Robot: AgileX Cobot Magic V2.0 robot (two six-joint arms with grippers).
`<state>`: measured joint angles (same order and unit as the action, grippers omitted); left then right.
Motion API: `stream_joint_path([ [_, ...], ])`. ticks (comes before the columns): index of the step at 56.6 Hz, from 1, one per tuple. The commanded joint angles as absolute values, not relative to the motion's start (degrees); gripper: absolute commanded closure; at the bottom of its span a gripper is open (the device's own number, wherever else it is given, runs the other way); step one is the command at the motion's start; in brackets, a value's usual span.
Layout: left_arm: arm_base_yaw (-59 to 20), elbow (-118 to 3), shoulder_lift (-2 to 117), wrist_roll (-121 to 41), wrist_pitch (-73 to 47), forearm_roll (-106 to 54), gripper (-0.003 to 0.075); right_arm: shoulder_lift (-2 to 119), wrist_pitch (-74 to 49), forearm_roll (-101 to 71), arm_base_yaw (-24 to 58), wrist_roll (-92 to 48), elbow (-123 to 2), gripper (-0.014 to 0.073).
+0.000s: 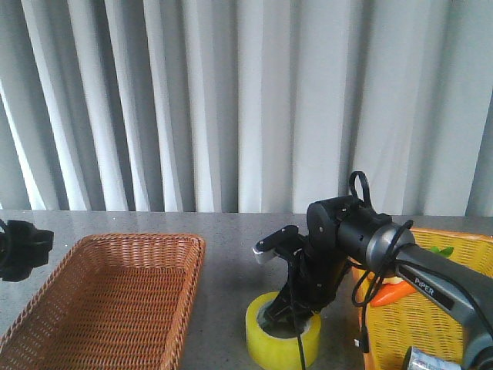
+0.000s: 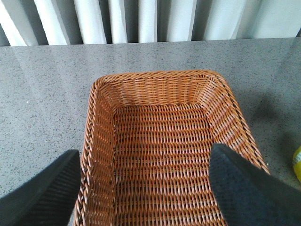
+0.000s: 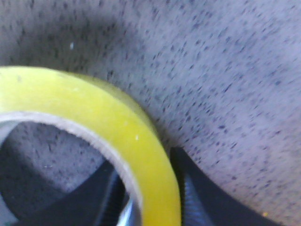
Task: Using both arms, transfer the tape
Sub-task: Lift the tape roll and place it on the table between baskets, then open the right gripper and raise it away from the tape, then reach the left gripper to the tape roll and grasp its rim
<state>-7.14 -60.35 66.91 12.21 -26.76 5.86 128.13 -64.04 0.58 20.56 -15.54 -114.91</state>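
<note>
Tape (image 1: pixel 283 333) lay flat on table (image 1: pixel 231 231) near front edge, core axis vertical, between two baskets. Right gripper (image 3: pixel 155 188) directly above — one finger inside core, one outside, opening around tape wall. Left gripper (image 2: pixel 146 188) spread wide, holding nothing, over brown basket (image 2: pixel 101 94) — farther arm.

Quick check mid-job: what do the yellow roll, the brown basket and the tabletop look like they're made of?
The yellow tape roll: glossy translucent plastic film, on a pale, possibly cardboard core. The brown woven basket: wicker or rattan, with visible strands. The grey speckled tabletop: stone-like, slightly shiny, possibly laminate.
</note>
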Motion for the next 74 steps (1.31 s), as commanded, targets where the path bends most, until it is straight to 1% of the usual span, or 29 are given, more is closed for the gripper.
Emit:
stream_joint_path([
  [1, -7.6, -62.3, 65.9, 12.3, -22.9, 5.7, 0.0186, 123.8, -62.0, 1.5, 20.4, -13.4, -118.8, 0.0244],
  [8, -7.6, -62.3, 65.9, 12.3, -23.0, 5.7, 0.0186, 122.5, -62.3, 1.5, 20.4, -11.4, -120.6, 0.0144],
  [12, -7.6, -62.3, 65.9, 12.3, -23.0, 5.7, 0.0186, 121.0, -62.2, 1.6, 20.4, -11.3, -120.6, 0.0109],
  [15, -7.6, -62.3, 65.9, 12.3, -23.0, 5.7, 0.0186, 119.5, -62.2, 2.5, 20.3, -11.0, -120.7, 0.0099],
  [21, -7.6, -62.3, 65.9, 11.5, -23.0, 5.7, 0.0186, 115.7, -62.5, 5.9, 20.2, -8.8, -121.6, 0.0114],
  [27, -8.9, -62.3, 65.9, 8.6, -22.8, 5.7, 0.0186, 110.6, -61.8, 8.7, 19.6, -6.5, -121.8, 0.0175],
  [32, -11.2, -62.4, 65.9, 7.4, -21.6, 5.7, 0.0186, 106.4, -61.5, 9.0, 18.0, -6.3, -121.8, 0.0279],
  [42, -15.9, -65.2, 66.7, 7.3, -21.6, 5.5, 0.0186, 99.9, -65.5, 8.2, 11.7, -6.8, -121.5, 0.0607],
  [49, -19.0, -72.2, 70.3, 5.6, -27.1, 3.4, 0.0186, 96.8, -70.7, 5.2, 6.7, -9.2, -121.5, 0.0602],
  [55, -22.1, -79.6, 75.4, 0.4, -31.3, 0.0, 0.0186, 94.5, -71.3, 4.6, 3.8, -8.4, -121.5, 0.0602],
  [64, -26.0, -91.4, 85.4, -4.1, -35.5, -6.1, 0.0186, 92.2, -71.5, 4.5, 2.9, -7.6, -121.5, 0.0602],
  [74, -28.8, -103.2, 98.1, -4.1, -41.8, -6.3, 0.0186, 92.0, -71.6, 4.3, 3.0, -7.6, -121.5, 0.0602],
])
